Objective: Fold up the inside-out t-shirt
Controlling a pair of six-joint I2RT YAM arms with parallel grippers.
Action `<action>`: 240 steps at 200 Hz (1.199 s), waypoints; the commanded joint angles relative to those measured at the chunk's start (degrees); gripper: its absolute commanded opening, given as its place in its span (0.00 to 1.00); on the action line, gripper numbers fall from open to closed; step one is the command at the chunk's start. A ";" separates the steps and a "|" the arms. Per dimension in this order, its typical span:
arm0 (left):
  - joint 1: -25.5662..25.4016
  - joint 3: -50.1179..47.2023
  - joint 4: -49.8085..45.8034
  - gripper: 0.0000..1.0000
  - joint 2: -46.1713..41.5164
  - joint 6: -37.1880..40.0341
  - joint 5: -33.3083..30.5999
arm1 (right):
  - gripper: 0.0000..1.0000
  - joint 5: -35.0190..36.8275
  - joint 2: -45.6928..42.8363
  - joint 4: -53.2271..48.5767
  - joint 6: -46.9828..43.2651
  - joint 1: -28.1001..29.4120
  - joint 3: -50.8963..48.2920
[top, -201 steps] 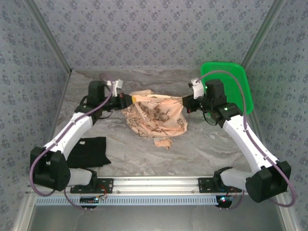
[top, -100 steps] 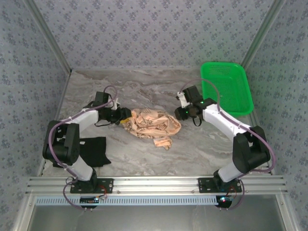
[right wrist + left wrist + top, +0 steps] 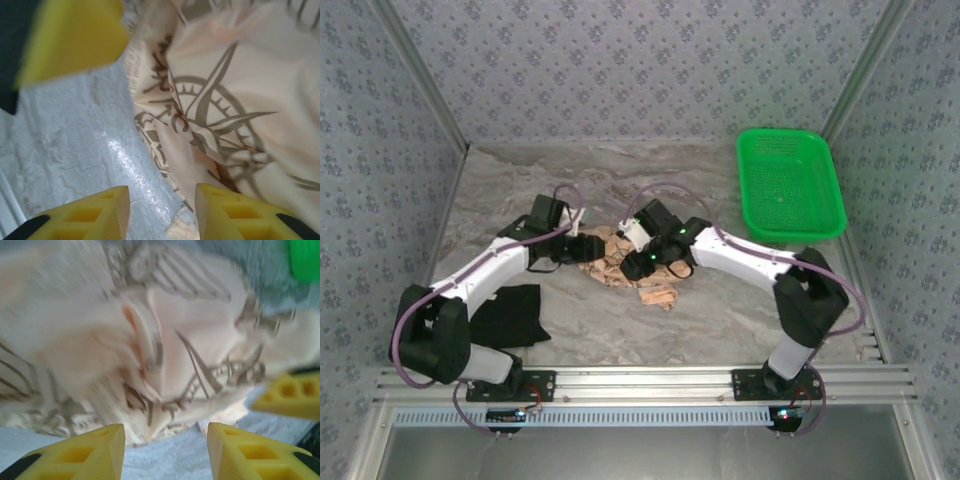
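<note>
Left gripper (image 3: 165,432) is open: yellow fingers spread, no pinch, with the edge of the inside-out t-shirt (image 3: 150,340) right at the gap. Right gripper (image 3: 162,192) is open too, jaws apart over the marble table (image 3: 75,150), shirt hem beside my inner finger and not clamped. In the top view the shirt sits crumpled mid-table, a peach-tan heap with dark compass prints, bunched between my two wrists, which come in low from the left and right and nearly meet over it. A tail of fabric sticks out on the near side. Each wrist view shows a yellow fingertip of the other gripper close by. Black folded garment (image 3: 510,315) lies near-left by my left arm, apart from the shirt. Green basket (image 3: 790,190) is far right, well away.
</note>
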 commanded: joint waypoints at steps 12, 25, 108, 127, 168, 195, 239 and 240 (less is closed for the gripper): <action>-1.76 -2.08 4.04 0.54 2.04 -2.85 -4.46 | 0.48 8.63 5.36 0.61 6.11 -3.43 4.88; -1.78 -1.53 6.84 0.57 4.38 -3.39 -6.24 | 0.50 11.11 7.68 -0.15 6.61 -4.06 7.51; -2.42 9.53 9.45 0.57 18.89 -1.60 -12.71 | 0.42 18.05 15.92 2.75 8.61 -7.37 11.82; -2.46 11.56 9.14 0.30 20.01 -0.36 -11.43 | 0.20 16.99 15.69 3.55 8.37 -7.99 11.20; -2.24 14.83 3.08 0.00 13.82 4.76 -7.88 | 0.00 11.46 5.82 2.32 5.07 -9.99 8.44; -0.26 13.19 1.20 0.00 4.49 6.60 -2.65 | 0.00 3.31 -6.19 -1.76 3.40 -13.07 5.78; 7.13 5.67 3.81 0.00 -4.47 4.52 4.28 | 0.00 -37.88 -18.76 -4.13 2.62 -23.70 -1.03; 7.29 5.43 3.84 0.00 -4.39 4.48 4.11 | 0.00 -38.40 -18.94 -4.13 2.71 -23.77 -1.08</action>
